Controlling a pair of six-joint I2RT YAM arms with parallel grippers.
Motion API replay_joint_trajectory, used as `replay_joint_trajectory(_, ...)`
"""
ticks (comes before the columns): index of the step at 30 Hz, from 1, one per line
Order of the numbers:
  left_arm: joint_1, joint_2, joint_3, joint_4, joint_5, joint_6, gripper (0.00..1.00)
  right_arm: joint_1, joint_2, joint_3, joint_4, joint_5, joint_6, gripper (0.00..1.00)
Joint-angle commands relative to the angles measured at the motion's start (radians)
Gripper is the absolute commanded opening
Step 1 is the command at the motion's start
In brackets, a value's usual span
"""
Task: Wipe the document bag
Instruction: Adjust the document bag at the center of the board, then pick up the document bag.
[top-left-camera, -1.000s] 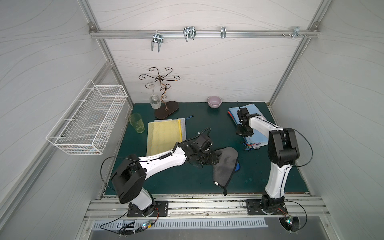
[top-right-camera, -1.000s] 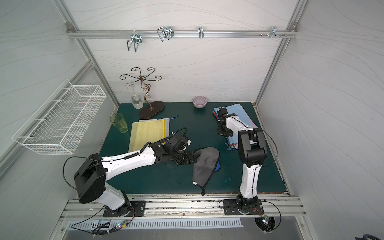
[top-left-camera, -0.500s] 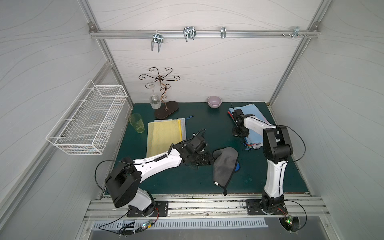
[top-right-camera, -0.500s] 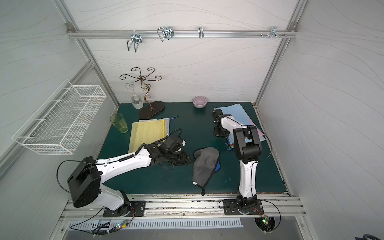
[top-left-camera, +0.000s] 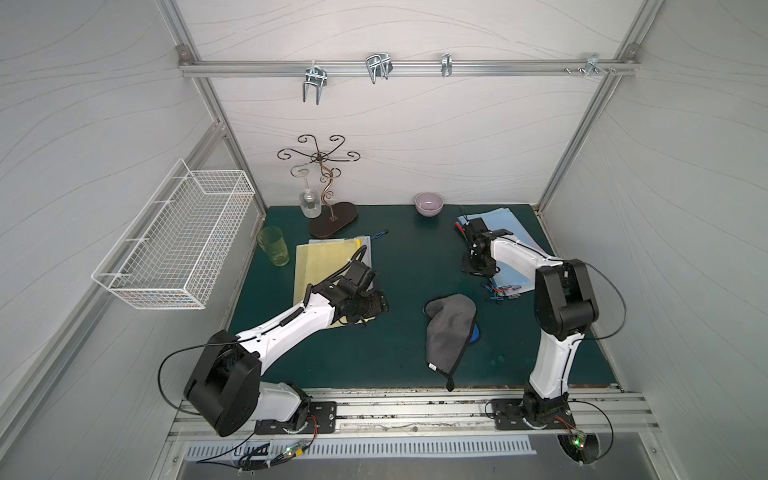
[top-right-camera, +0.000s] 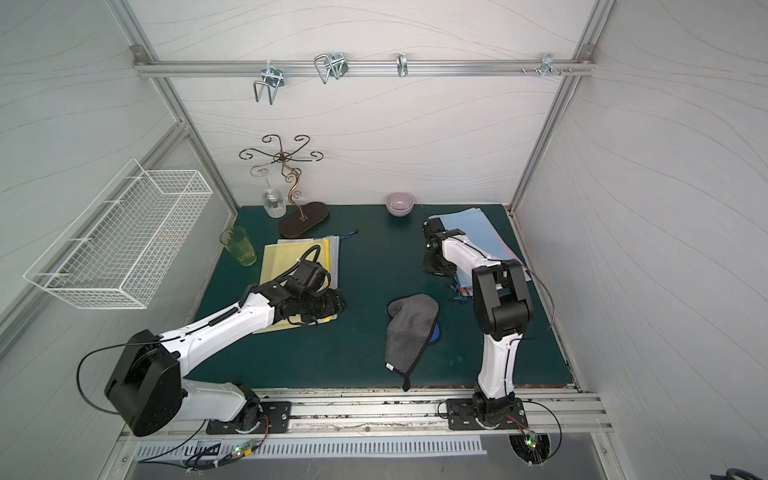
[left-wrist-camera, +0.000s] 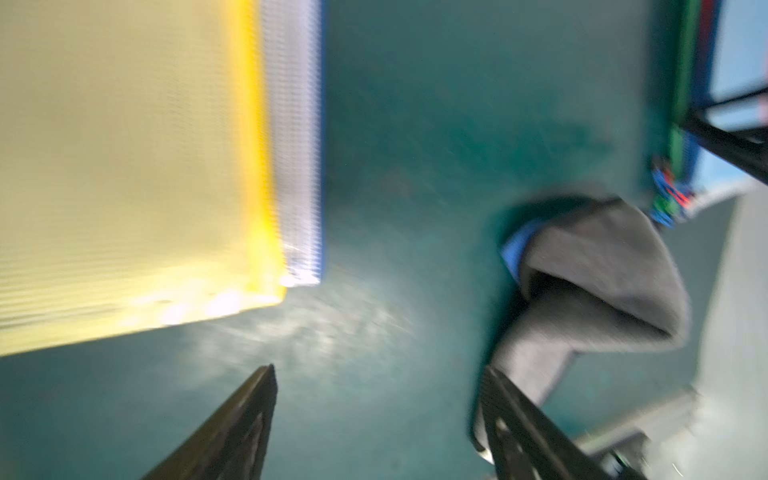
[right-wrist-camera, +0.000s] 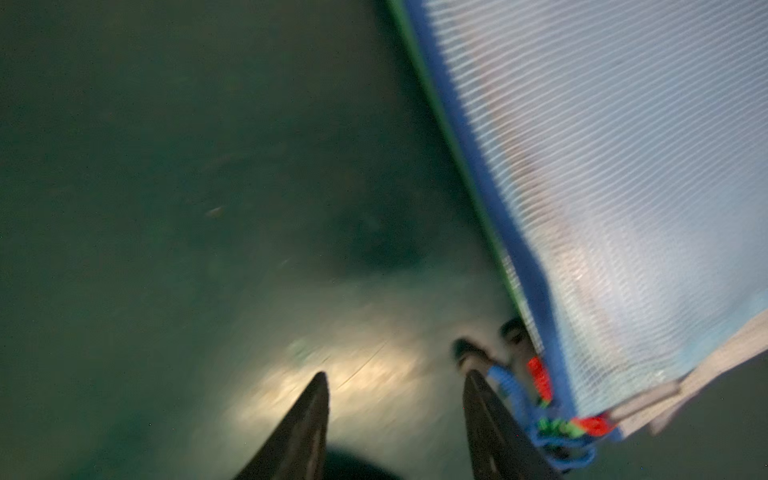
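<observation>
Left gripper (left-wrist-camera: 379, 368) gapes wide, empty, between yellow bag (left-wrist-camera: 124, 166) and cloth (left-wrist-camera: 602, 270) (grey, crumpled); right gripper (right-wrist-camera: 395, 373) parted, empty, beside blue bags (right-wrist-camera: 623, 166).

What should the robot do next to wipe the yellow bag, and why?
Probably move the open left fingers to the gray cloth and grab it: it lies loose on the mat, and the right fingers hold nothing either.

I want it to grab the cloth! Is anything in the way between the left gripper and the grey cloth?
Nothing visible. Only bare green mat lies between the left gripper, jaws open, and the grey cloth. The yellow document bag lies on the gripper's other side.
</observation>
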Motion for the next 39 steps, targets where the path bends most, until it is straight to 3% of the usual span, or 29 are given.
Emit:
replay_joint_trajectory(1, 0.036, 0.044, 0.039, -0.118, -0.134, 0.086, 0.80, 0.093, -0.096, -0.053, 0.015, -0.183, 0.009, 0.65)
replay_joint_trajectory(3, 0.044, 0.090, 0.061, -0.127, -0.169, 0.115, 0.79, 0.151, -0.137, -0.083, 0.019, -0.196, 0.020, 0.71)
replay_joint_trajectory(4, 0.045, 0.117, 0.070, -0.120, -0.181, 0.128, 0.78, 0.179, -0.157, -0.096, 0.022, -0.203, 0.022, 0.82)
replay_joint_trajectory(5, 0.045, 0.142, 0.081, -0.117, -0.190, 0.138, 0.78, 0.199, -0.173, -0.106, 0.023, -0.211, 0.019, 0.84)
replay_joint_trajectory(6, 0.046, 0.171, 0.099, -0.118, -0.206, 0.146, 0.77, 0.215, -0.192, -0.114, 0.016, -0.208, 0.020, 0.96)
replay_joint_trajectory(7, 0.046, 0.201, 0.115, -0.121, -0.230, 0.151, 0.76, 0.224, -0.215, -0.124, 0.013, -0.210, 0.021, 0.97)
replay_joint_trajectory(15, 0.055, 0.353, 0.214, -0.102, -0.268, 0.176, 0.69, 0.226, -0.374, -0.210, 0.012, -0.212, 0.010, 0.99)
replay_joint_trajectory(27, 0.055, 0.536, 0.289, -0.187, -0.334, 0.190, 0.56, 0.216, -0.389, -0.277, 0.042, -0.233, 0.007, 0.98)
replay_joint_trajectory(29, 0.055, 0.532, 0.276, -0.182, -0.334, 0.193, 0.50, 0.212, -0.390, -0.286, 0.045, -0.235, 0.007, 0.98)
replay_joint_trajectory(32, 0.055, 0.532, 0.269, -0.184, -0.333, 0.196, 0.30, 0.207, -0.392, -0.298, 0.049, -0.236, 0.009, 0.97)
replay_joint_trajectory(39, 0.055, 0.525, 0.263, -0.179, -0.325, 0.205, 0.05, 0.201, -0.395, -0.315, 0.043, -0.232, 0.000, 0.97)
